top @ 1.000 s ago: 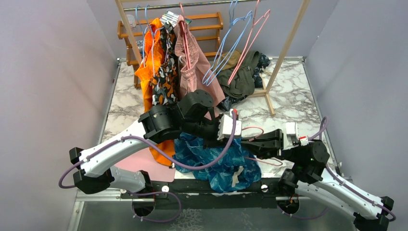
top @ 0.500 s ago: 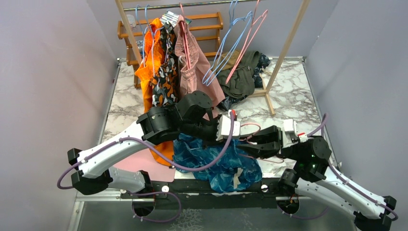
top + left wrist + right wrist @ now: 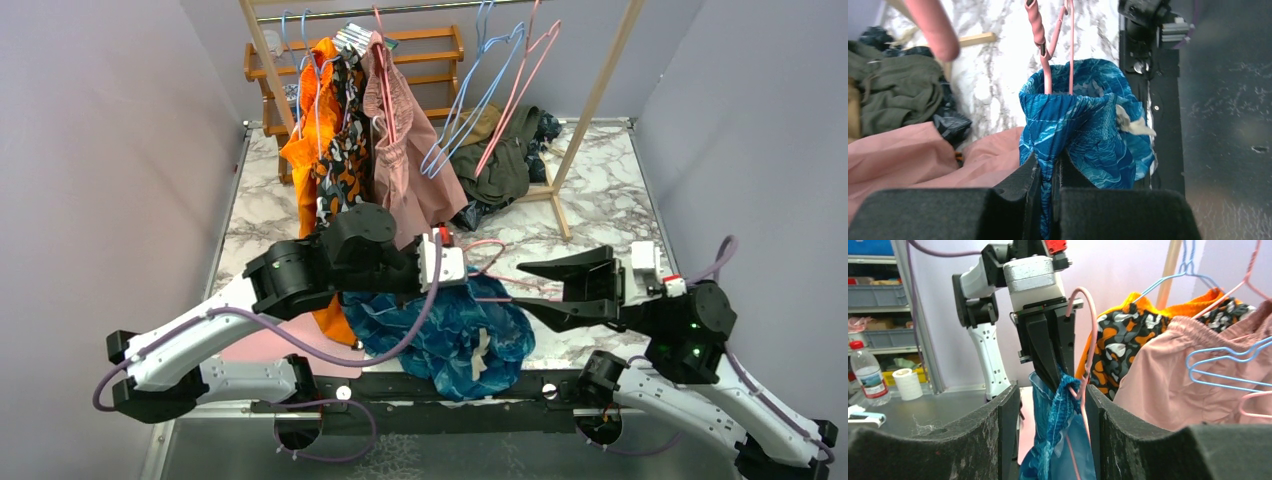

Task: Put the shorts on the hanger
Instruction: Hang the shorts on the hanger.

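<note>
Backing rightward, the right pincer (image 3: 522, 285) now gapes empty, while the left pincer (image 3: 1048, 162) clamps the shorts (image 3: 440, 335) hanging just left of it over the near edge of the worktop (image 3: 600, 200), hanger (image 3: 1071, 45) threaded inside.

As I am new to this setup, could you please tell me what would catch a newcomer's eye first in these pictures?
The teal leaf-print shorts stand out most, bunched at the near edge of the table and pinched in the left hand, with a thin pink hanger running into their folds. The right hand stands open just to their right. Behind, orange, patterned and pink garments hang from a rail at the back left.
</note>
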Controlling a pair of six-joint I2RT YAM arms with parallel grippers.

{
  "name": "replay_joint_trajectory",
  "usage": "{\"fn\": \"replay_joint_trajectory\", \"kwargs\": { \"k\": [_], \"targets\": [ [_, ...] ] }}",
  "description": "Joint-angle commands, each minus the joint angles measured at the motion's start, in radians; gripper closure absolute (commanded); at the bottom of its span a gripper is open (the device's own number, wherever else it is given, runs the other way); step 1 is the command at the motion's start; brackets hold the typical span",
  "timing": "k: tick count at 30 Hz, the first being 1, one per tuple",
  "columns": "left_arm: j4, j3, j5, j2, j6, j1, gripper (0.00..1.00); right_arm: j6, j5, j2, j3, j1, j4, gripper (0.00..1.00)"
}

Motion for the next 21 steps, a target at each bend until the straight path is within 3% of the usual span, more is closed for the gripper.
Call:
{"fn": "replay_joint_trajectory", "kwargs": {
  "k": [1, 9, 15, 21],
  "targets": [
    [0.071, -0.005, -0.138, -0.094, -0.055, -0.001, 1.0, -0.045, 0.095, -0.027, 0.096, 0.006, -0.189, 0.47],
    [0.137, -0.064, -0.236, -0.239, -0.115, 0.0, 1.0, 0.045, 0.344, -0.102, 0.109, 0.006, -0.369, 0.43],
    [0.188, -0.102, -0.281, -0.302, -0.153, -0.001, 1.0, 0.222, 0.549, -0.122, 0.032, 0.006, -0.451, 0.41],
    [0.253, -0.124, -0.321, -0.34, -0.166, -0.001, 1.0, 0.334, 0.544, -0.111, -0.048, 0.006, -0.454, 0.39]
  ]
}}
